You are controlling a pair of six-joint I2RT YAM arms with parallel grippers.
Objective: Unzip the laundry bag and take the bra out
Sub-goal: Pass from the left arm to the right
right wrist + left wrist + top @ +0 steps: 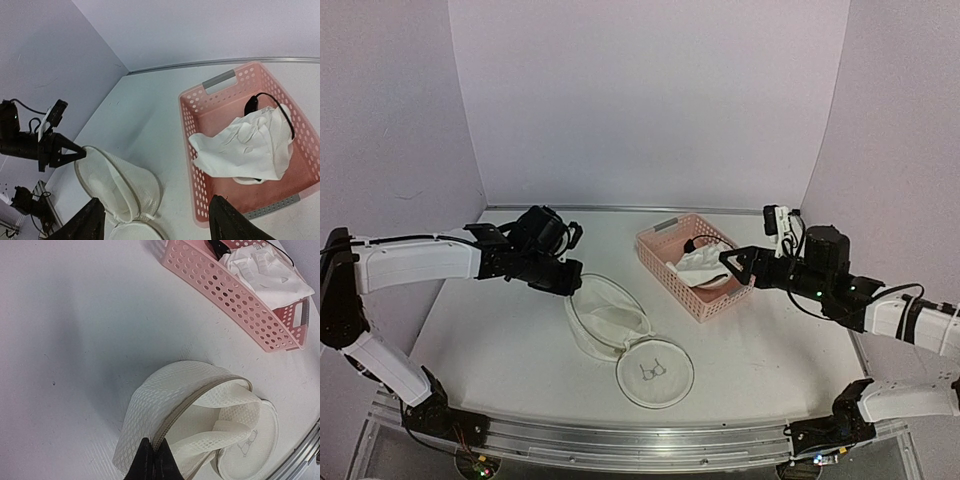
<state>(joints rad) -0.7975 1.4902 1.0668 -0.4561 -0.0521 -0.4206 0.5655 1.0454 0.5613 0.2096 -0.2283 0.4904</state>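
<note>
Lying unzipped on the desk (pixel 500 330), the laundry bag (pixel 610 315) is a round white mesh pouch whose zipper seam gapes into a wide mouth. Its flat circular panel, printed with a small black bra drawing (pixel 653 371), rests nearer the arm bases than the pink basket (pixel 655 255). The bag sits just beside the basket, on the left-arm side, not touching it. The bra (pixel 700 268), crumpled white fabric with a thin black strap (pixel 287 117), lies inside the basket.

The left tool (pixel 570 283) is clenched on the bag's zipper rim, at the edge far from the drawing. The right tool (pixel 157 222) hangs above the basket's edge on the right-arm side, fingers spread wide with nothing between them.

Bare desk runs from the basket to the back wall (pixel 650 100), and past the bag toward the left wall (pixel 380 120).

Folded mesh masks part of the bag's interior. Some of the strap is tucked under the fabric, and the left wrist view cuts off one end of the basket.
</note>
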